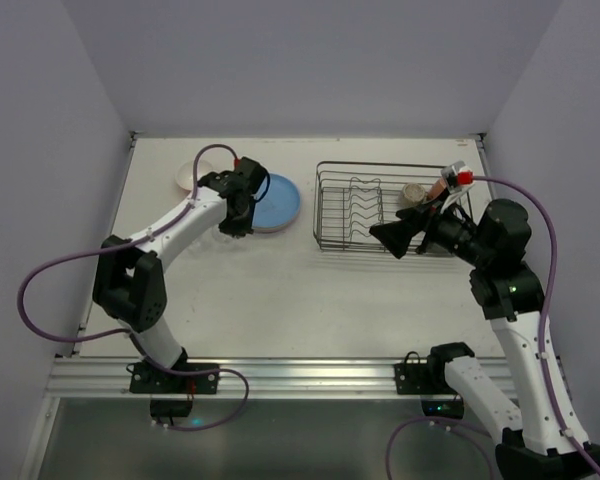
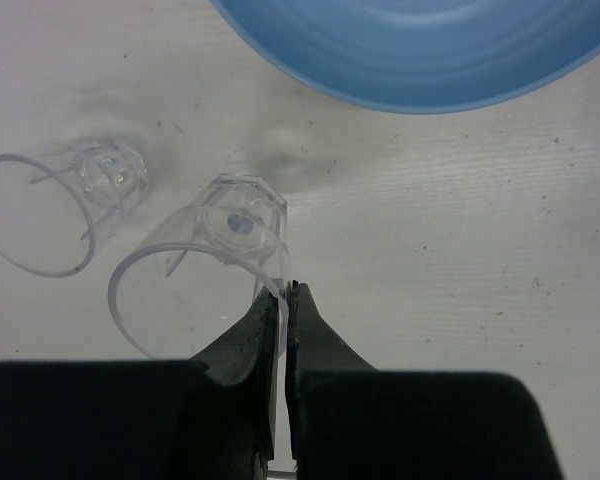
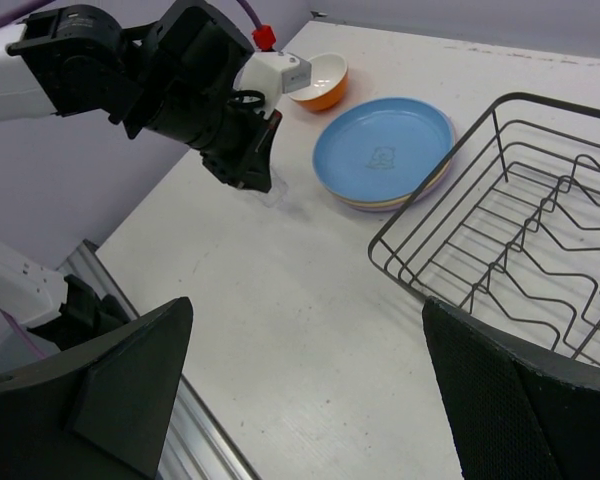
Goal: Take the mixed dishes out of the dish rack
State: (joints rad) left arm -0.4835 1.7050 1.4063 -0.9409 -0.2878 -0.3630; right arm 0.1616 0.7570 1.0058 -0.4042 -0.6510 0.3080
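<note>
Top external view showed the table (image 1: pixel 280 300) with the dish rack (image 1: pixel 365 215) toward 2 o'clock. Mugs (image 1: pixel 413 192) sat in the rack's 3 o'clock end, not yet unloaded. At the rack's 9 o'clock lay the blue plate (image 1: pixel 280 200), on top of other plates, with the orange bowl (image 3: pixel 320 85) at its 10 o'clock.

The right gripper (image 3: pixel 308 330) hung at the rack's 5 o'clock corner, fingers spread wide around nothing. The left gripper (image 2: pixel 286 300) was at the plates' 7 o'clock, fingers pressed together on the thin rim of a clear glass (image 2: pixel 180 240). A second glass (image 2: pixel 35 215) stood near it at 9 o'clock, apart from it.

The step looked like setting this glass down. I could not tell whether its base met the table. It would go best lowered until the base sat flat, then released slowly. The fingers should lift straight up so they do not drag the wall, tip the glass into its neighbour, or knock the plate at 12 o'clock.
</note>
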